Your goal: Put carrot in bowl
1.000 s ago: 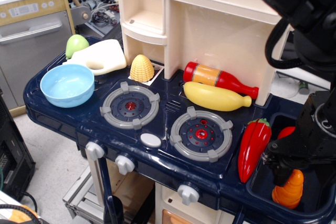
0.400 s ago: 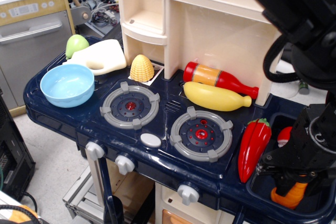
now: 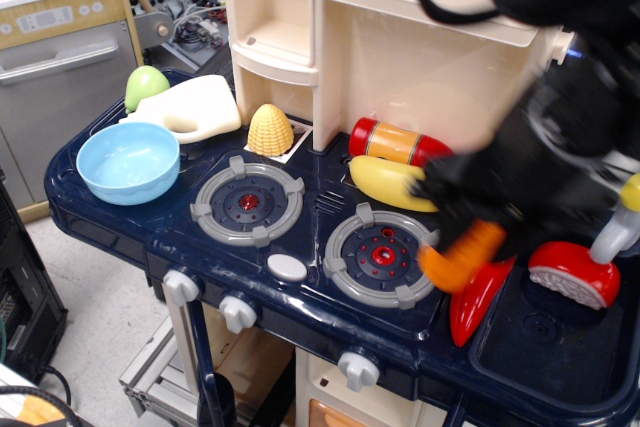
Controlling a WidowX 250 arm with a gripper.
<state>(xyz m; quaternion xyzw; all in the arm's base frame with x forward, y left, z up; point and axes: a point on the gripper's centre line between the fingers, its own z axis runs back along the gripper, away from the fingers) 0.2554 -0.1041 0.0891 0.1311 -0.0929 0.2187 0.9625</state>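
toy kitchen unit: dark blue counter [image 3: 110, 222], cream cabinet tower [image 3: 300, 37] behind. grey appliance front with control panel [image 3: 60, 67] at upper left. tangled cables [image 3: 185, 17] behind it. pale floor [image 3: 95, 332] below, evenly lit.

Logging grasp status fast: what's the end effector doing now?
End effector: closed on the carrot, lifted over the right burner; motion-blurred.

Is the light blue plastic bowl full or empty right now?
Empty. The round light blue plastic bowl shows only its bare inside; the stubby orange toy carrot is far off, near the blurred gripper above the stove.
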